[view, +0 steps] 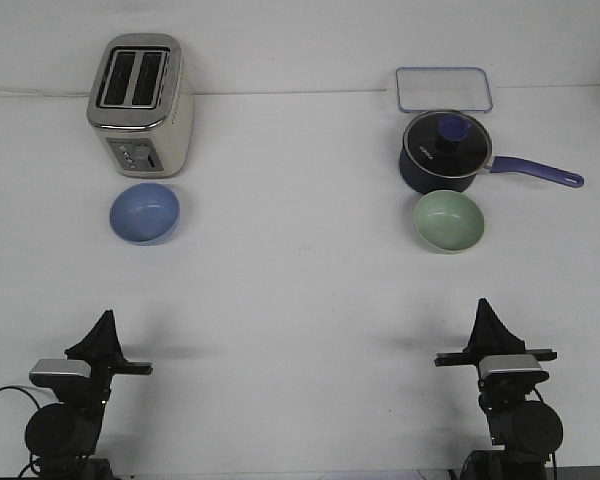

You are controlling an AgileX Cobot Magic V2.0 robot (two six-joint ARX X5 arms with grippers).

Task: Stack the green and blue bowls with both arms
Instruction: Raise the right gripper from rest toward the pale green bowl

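The light blue bowl (pixel 145 212) sits upright on the white table at the left, just in front of the toaster. At the right, the pale green bowl (pixel 449 220) also stands upright, close in front of the navy saucepan. Both bowls are empty and far apart. My left gripper (pixel 104 318) is low near the table's front edge at the left, well short of the blue bowl. Its fingers meet in a point with nothing held. My right gripper (pixel 485 306) stands likewise at the front right, short of the green bowl, shut and empty.
A cream and steel toaster (pixel 140 105) stands at the back left. A dark navy lidded saucepan (pixel 445 152) points its long handle (pixel 538 171) to the right. Behind it lies a clear rectangular lid (pixel 444 89). The white table (pixel 300 280) spans the view.
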